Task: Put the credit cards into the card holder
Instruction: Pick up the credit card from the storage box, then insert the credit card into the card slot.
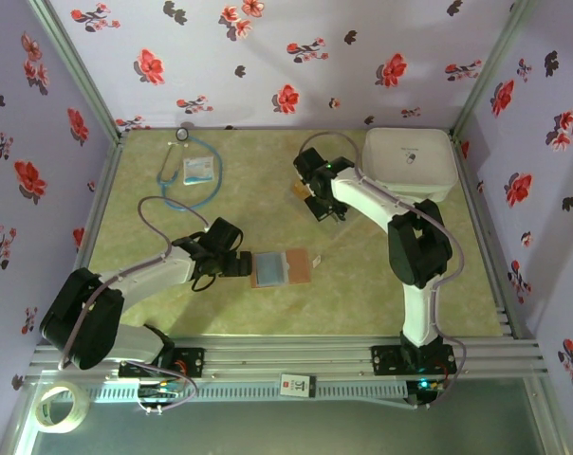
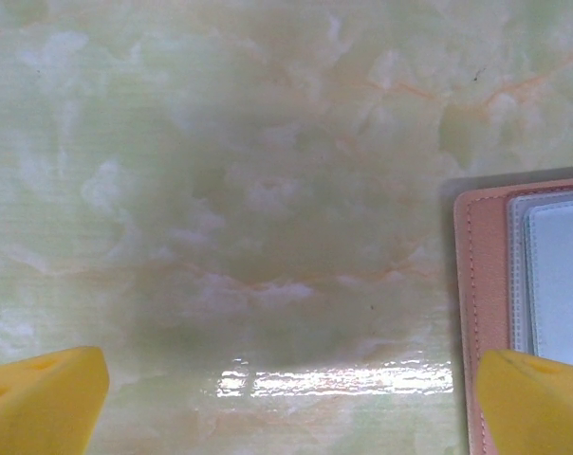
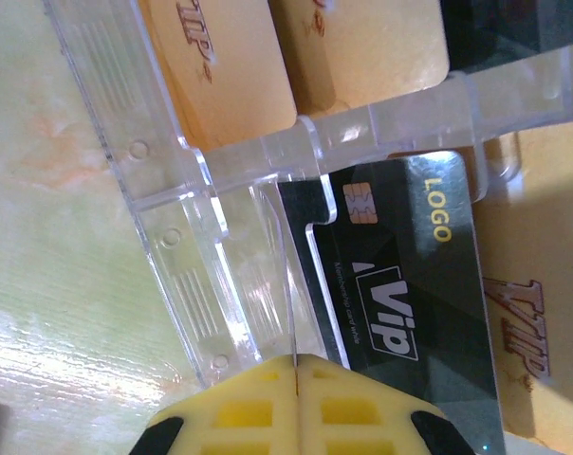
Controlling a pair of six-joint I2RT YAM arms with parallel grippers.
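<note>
Barely begun: card holder (image 2: 481,284) seemingly unfilled beside spread left gripper (image 2: 286,408); credit cards (image 3: 410,294) racked ahead of pressed-together right gripper (image 3: 294,368).

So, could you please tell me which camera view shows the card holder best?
The top view: the card holder lies there whole, opened flat on the table, blue-grey half beside brown half. The left wrist view catches its stitched pinkish corner and clear slots, close up at the right edge.

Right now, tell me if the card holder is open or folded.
Open. The card holder lies spread flat on the table, grey slotted half beside reddish-brown half.
</note>
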